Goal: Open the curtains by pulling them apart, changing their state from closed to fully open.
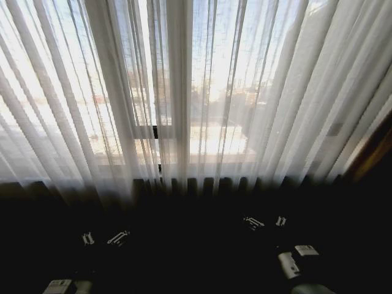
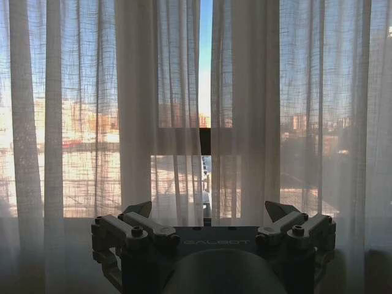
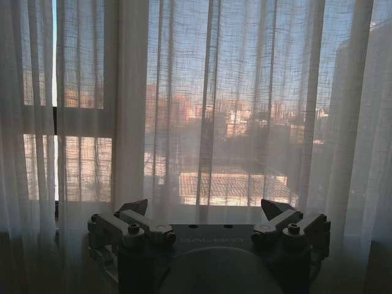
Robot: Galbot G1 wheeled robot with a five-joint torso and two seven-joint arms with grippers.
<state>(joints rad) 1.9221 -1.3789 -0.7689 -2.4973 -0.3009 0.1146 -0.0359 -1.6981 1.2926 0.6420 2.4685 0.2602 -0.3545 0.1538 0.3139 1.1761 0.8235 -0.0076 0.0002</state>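
Closed curtains (image 1: 202, 92) are seen across a bright window, with both grippers held low in front of them.

The sheer off-white fabric fills the upper two thirds of the head view in long pleats, and a city skyline is made out through the weave. The two panels meet near the centre; in the left wrist view a thin strip of clear sky is left between them at the upper middle of the frame. A window frame (image 1: 142, 130) is seen behind the cloth, and the lower third of the head view is lost in shadow. The left gripper (image 1: 103, 238) is placed at lower left and the right gripper (image 1: 265, 222) at lower right, each well apart from the fabric. In the wrist views both sets of jaws are spread wide and nothing is held.
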